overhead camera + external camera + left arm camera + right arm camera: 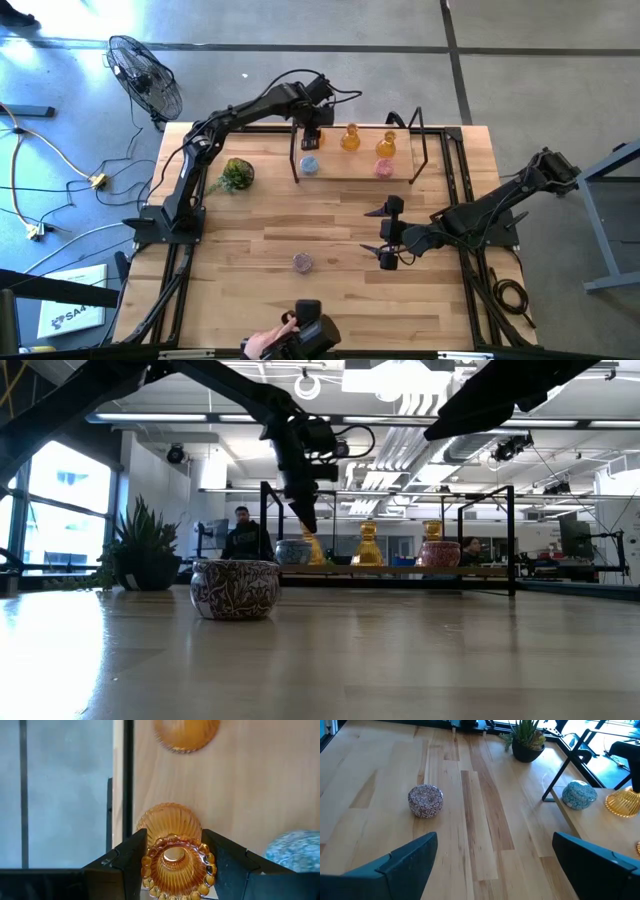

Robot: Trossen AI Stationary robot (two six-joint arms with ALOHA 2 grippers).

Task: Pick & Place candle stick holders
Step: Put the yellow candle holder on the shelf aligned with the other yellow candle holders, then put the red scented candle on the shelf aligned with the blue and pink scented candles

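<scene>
My left gripper (pixel 311 138) reaches down over the left end of a wooden shelf board (pixel 350 176) at the table's far side and is shut on an amber bottle-shaped candle stick holder (pixel 172 845). Two more amber holders (pixel 350 138) (pixel 386 146), a pale blue round one (pixel 309 165) and a pink round one (pixel 384 168) stand on the board. A lilac patterned round holder (pixel 302 262) sits on its base on the table, nearer the front. My right gripper (pixel 376 235) hovers open right of it, holding nothing. My left gripper pinches the amber holder's beaded top rim (pixel 150 857) between its two fingers, one on each side. The fingers come steeply from above. The holder's ribbed base (pixel 169 820) is down at the shelf board; whether it rests there or is just lifted I cannot tell.
A black metal frame (pixel 425 150) stands around the shelf board. A small potted plant (pixel 237 174) sits on the table left of the shelf. A person's hand (pixel 262 345) with a dark device shows at the table's near edge. Bare wood lies between the shelf and the lilac holder.
</scene>
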